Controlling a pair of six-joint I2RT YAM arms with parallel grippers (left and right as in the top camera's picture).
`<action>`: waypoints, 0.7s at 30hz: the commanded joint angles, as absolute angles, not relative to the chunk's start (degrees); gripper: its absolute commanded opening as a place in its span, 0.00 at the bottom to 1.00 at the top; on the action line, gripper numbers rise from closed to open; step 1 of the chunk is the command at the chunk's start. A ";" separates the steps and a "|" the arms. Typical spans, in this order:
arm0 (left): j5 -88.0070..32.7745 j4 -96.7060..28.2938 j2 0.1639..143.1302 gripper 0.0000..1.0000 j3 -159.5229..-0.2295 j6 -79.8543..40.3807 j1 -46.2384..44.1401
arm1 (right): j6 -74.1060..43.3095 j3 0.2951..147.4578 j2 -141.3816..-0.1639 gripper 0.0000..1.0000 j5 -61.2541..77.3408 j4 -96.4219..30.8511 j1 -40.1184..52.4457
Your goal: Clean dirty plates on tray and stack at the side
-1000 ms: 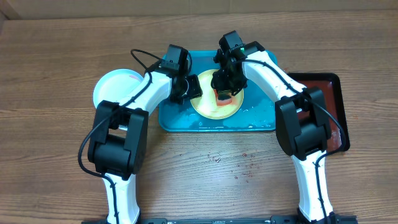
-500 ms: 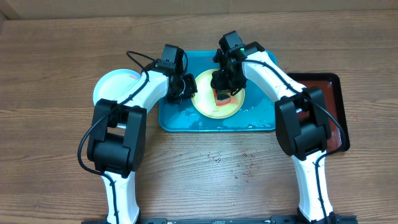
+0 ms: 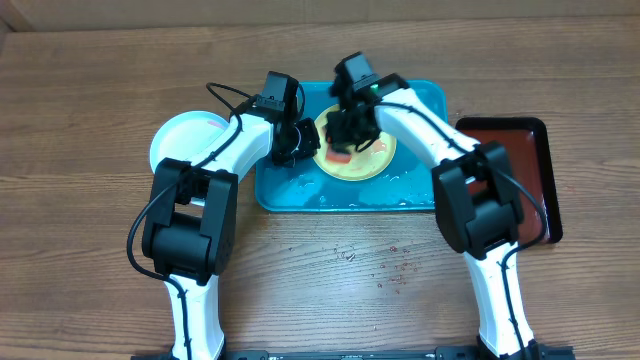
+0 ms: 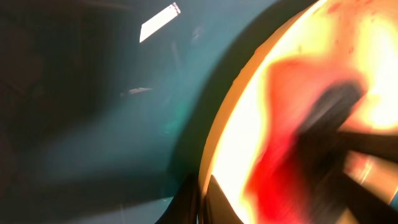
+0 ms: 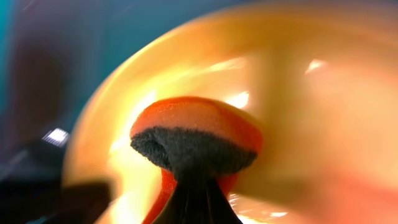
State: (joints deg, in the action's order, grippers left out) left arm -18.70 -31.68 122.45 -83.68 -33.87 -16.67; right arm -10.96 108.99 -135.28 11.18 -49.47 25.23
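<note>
A pale yellow-green plate (image 3: 375,155) with red smears lies on the turquoise tray (image 3: 350,200). My left gripper (image 3: 308,143) is shut on the plate's left rim; in the left wrist view the rim (image 4: 211,155) runs down between the two dark fingers (image 4: 219,202). My right gripper (image 3: 345,138) is shut on an orange sponge (image 3: 340,156) with a dark scouring face, pressed on the left half of the plate. The right wrist view shows the sponge (image 5: 196,134) against the plate (image 5: 311,124). A pale blue-white plate (image 3: 185,140) sits on the table left of the tray.
A dark red, black-rimmed tray (image 3: 520,165) lies to the right of the turquoise tray. Water shines along the turquoise tray's front part (image 3: 410,185). Small red specks (image 3: 395,270) mark the wooden table (image 3: 100,80) in front of the tray.
My left gripper has shut onto the plate's left rim. My right gripper has carried the sponge left and a little back across the plate.
</note>
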 commanded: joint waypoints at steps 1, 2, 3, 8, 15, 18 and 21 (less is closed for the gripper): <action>-19.55 -32.69 124.99 0.04 -83.40 -34.76 -17.50 | -9.13 111.44 -137.49 0.04 -5.93 -49.74 20.08; -19.55 -32.69 124.99 0.04 -83.40 -34.76 -17.50 | -8.49 111.83 -137.49 0.04 -6.55 -50.46 19.70; -19.53 -32.71 124.99 0.04 -83.40 -34.76 -17.50 | -8.32 112.29 -137.49 0.04 -7.73 -51.68 19.33; -19.51 -32.93 124.99 0.04 -83.40 -34.92 -17.21 | -7.49 114.21 -137.47 0.04 -10.26 -58.54 19.09; -19.55 -32.77 124.99 0.04 -83.40 -34.94 -17.17 | -3.99 113.89 -137.49 0.04 4.75 -69.19 21.02; -20.40 -32.73 124.99 0.04 -83.40 -34.92 -17.08 | -4.03 111.72 -137.49 0.04 11.68 -68.34 22.59; -21.32 -32.73 124.99 0.04 -83.40 -34.92 -16.56 | -4.73 108.29 -137.49 0.03 15.64 -65.06 24.05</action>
